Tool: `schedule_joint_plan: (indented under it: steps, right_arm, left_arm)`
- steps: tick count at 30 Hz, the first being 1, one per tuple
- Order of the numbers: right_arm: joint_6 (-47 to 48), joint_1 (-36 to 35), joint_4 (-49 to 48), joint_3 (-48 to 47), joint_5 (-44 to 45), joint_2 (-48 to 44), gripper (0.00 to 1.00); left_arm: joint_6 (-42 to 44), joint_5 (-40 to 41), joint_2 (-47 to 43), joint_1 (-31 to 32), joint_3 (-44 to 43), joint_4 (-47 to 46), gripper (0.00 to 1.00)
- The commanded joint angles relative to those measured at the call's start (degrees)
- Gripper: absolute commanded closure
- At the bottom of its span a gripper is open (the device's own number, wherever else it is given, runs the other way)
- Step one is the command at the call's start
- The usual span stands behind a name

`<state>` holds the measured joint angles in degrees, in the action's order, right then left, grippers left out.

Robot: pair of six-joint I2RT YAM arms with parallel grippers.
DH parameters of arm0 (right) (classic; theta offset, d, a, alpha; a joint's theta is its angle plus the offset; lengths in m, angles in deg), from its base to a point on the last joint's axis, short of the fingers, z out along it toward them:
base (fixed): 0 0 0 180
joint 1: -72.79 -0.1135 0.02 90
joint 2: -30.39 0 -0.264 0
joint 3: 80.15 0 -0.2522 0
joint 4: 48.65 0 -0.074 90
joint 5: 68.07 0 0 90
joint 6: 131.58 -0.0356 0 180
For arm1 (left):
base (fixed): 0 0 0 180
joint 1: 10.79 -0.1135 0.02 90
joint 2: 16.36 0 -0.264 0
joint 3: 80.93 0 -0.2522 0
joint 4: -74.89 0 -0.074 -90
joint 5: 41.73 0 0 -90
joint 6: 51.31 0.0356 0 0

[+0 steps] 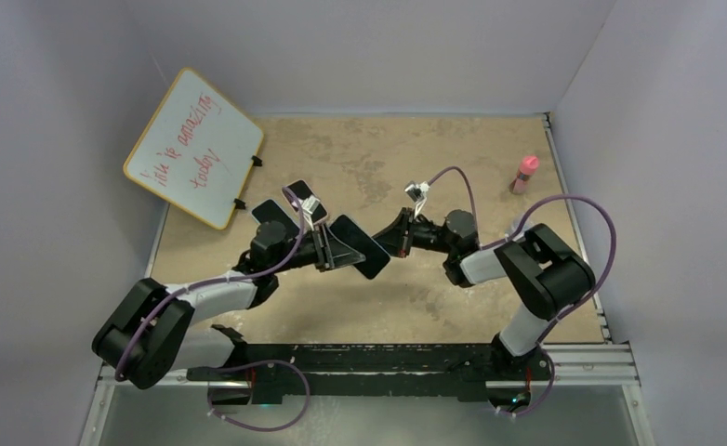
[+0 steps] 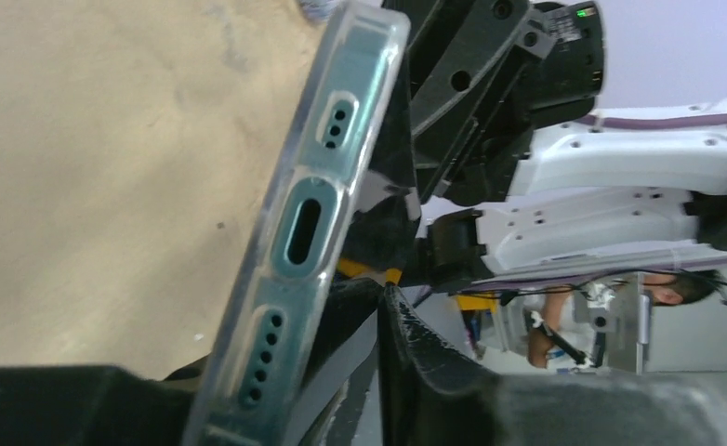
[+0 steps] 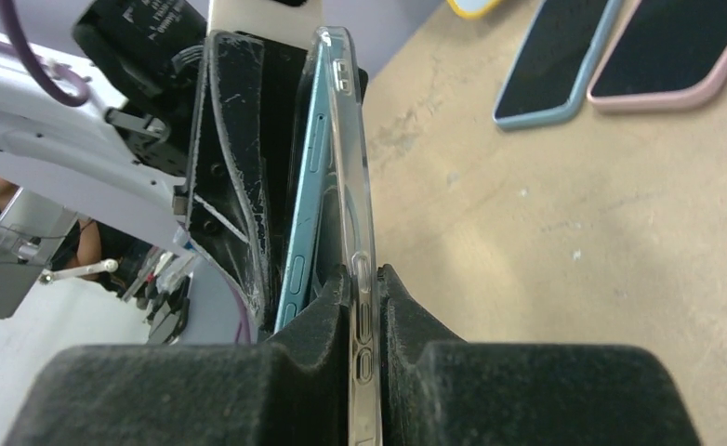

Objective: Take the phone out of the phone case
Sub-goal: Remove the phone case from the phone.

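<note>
Scene: two arms meet above the middle of the worktop [image 1: 434,311], with one handset in the air between them.
Left gripper: my left gripper [image 1: 330,249] is opening around the bottom end of the phone [image 3: 301,232], case and all. The port edge shows between my fingers.
Right gripper: my right gripper [image 3: 364,299] is drawn narrow, pinching only the clear side wall of the phone case [image 2: 315,177].
Phone and case: the teal edge stands a little off the clear wall, with a gap showing along that side. The phone is not free of the case.
Spare handsets: a blue-cased phone [image 3: 550,60] and a pink-cased phone [image 3: 676,51] lie side by side, left of centre.
Far left corner: a whiteboard [image 1: 192,147], tilted, with red writing.
Far right corner: a pink bottle [image 1: 525,174], upright.
</note>
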<state>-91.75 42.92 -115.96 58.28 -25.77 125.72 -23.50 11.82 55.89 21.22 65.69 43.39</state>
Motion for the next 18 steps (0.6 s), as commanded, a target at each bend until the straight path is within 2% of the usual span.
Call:
schedule_joint_plan:
  steps: [1,3,7,18]
  right_arm:
    - [-2.7,-4.0,-2.8,0.0,0.7,2.2,1.0]
    - [-2.1,-4.0,-2.9,0.2,1.8,2.9,1.0]
    - [-1.1,-4.0,-2.8,0.6,4.3,4.2,1.0]
    - [-2.0,-4.0,-8.1,3.0,12.1,9.7,1.0]
  left_arm:
    - [8.4,7.2,2.0,1.7,-2.2,9.7,0.67]
    - [9.9,9.7,1.9,1.6,-2.3,13.1,0.59]
    - [12.1,15.5,0.9,1.7,-2.5,19.7,0.5]
    - [12.9,25.1,-2.8,1.8,-2.2,29.5,0.42]
